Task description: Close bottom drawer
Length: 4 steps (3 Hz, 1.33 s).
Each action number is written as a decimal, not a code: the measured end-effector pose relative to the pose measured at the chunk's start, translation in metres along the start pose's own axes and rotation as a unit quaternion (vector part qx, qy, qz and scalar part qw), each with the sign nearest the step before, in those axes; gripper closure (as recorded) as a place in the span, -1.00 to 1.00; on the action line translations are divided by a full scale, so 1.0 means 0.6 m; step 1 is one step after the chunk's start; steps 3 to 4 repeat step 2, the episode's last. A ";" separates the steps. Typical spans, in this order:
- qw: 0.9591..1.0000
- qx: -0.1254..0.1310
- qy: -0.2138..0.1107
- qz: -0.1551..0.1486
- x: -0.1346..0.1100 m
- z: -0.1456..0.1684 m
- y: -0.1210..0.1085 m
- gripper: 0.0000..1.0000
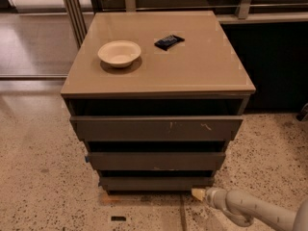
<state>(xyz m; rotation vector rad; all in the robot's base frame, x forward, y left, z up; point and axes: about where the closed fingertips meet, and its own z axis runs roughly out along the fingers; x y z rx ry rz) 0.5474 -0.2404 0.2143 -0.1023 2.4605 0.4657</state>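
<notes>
Speckled terrazzo floor [38, 177] was recorded around a cabinet [156, 127] with a tan tabletop [202, 66]. Metal posts [72, 8] were seen at rear left, with a glossy floor [33, 42] reflecting light beyond them. A dark panel [279, 66] was noted at rear right. The tool [198, 193] was noted low over the floor, near the cabinet's front right corner.

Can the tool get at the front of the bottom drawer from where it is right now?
Probably yes. The tool sits low, right at the lower right corner of the bottom drawer, which stands slightly pulled out. Nothing shows between the two, so a short move left along the front looks possible.
</notes>
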 end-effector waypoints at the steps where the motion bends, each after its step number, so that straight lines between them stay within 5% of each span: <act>1: 1.000 0.000 0.000 0.000 0.000 0.000 0.000 -1.00; 4: 1.000 0.000 0.000 0.000 0.000 0.000 0.000 -1.00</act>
